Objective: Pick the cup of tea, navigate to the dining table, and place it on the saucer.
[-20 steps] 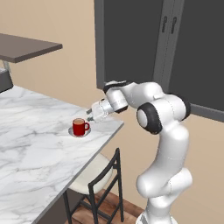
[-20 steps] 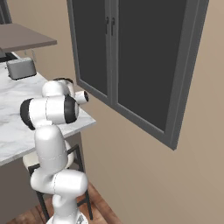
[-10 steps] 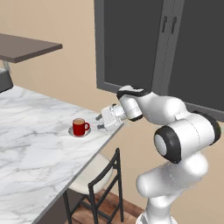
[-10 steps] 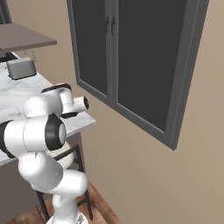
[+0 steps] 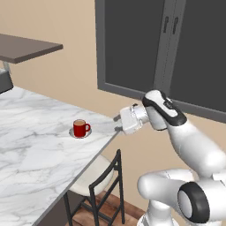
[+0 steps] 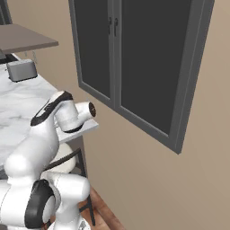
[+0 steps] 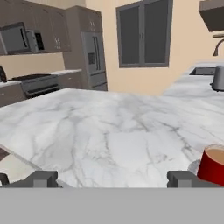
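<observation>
The left base view looks forward and down from behind the arm at the dining table (image 5: 39, 150) filling its lower left, the right base view faces the same table corner (image 6: 27, 101) and window (image 6: 134, 63) from the other side — and the hand view skims low and close across the marble (image 7: 109, 131).

Even, flat rendered light across all three views, no hard glare anywhere. The white, grey-veined marble table top (image 5: 35, 145) reads bright and matte, with only a faint soft shadow under the small red mug (image 5: 80, 128) at centre left. The dark window panes (image 6: 134, 58) in the upper centre stay dull, without reflections. Edges look slightly soft and low-resolution; straight lines stay straight toward the corners.
</observation>
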Available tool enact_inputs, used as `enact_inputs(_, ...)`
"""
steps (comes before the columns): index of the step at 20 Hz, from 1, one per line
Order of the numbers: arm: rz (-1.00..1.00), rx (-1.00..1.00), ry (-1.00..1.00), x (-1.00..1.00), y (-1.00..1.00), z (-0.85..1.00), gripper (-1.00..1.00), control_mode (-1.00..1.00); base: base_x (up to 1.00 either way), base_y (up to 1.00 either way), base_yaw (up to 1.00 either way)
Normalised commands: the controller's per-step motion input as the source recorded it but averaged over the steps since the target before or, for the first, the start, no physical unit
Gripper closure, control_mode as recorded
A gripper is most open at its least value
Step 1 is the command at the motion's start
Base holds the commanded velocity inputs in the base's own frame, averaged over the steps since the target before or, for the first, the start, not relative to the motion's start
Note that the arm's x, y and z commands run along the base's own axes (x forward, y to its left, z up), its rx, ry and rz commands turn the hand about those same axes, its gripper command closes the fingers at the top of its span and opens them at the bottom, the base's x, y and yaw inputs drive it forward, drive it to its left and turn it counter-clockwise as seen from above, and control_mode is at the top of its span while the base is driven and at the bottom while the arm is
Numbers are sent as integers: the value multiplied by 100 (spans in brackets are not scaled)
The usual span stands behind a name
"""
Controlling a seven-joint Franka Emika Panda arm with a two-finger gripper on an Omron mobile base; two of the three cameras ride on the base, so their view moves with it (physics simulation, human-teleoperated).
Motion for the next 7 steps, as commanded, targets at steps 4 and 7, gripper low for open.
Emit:
enact_inputs(4, -3, -6, 1, -58, -46, 73, -100, -100, 0, 0, 0)
enact_inputs(7, -4, -9, 1, -37, -33, 60, -100, -100, 0, 0, 0)
